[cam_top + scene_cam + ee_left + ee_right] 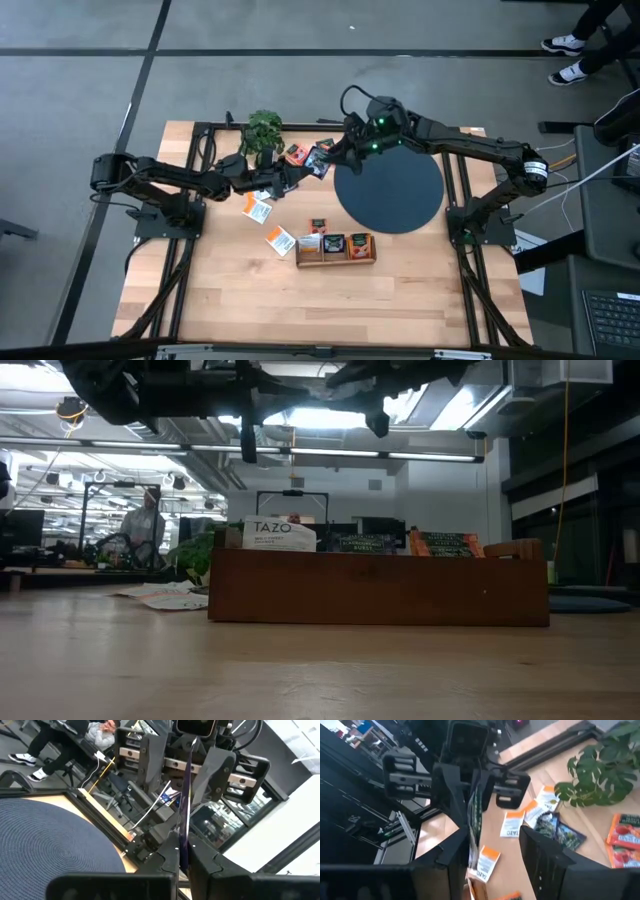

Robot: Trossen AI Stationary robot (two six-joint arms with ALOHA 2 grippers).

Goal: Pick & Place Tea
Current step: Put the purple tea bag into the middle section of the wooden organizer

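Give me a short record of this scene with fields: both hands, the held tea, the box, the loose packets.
left hand: shut on a dark tea packet, held edge-on above the table
right hand: open around that packet, facing the left hand
wooden box: three packets inside
loose packets: on the table between the plant and the box

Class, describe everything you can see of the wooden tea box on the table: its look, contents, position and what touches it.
The wooden tea box is a low, long, open-topped tray of reddish-brown wood, lying flat on the light wooden table just in front of the black round mat. Tea packets stand upright in it in a row: a white Tazo packet, a dark one and an orange one. Neither gripper touches it; a loose white packet lies beside its left end.
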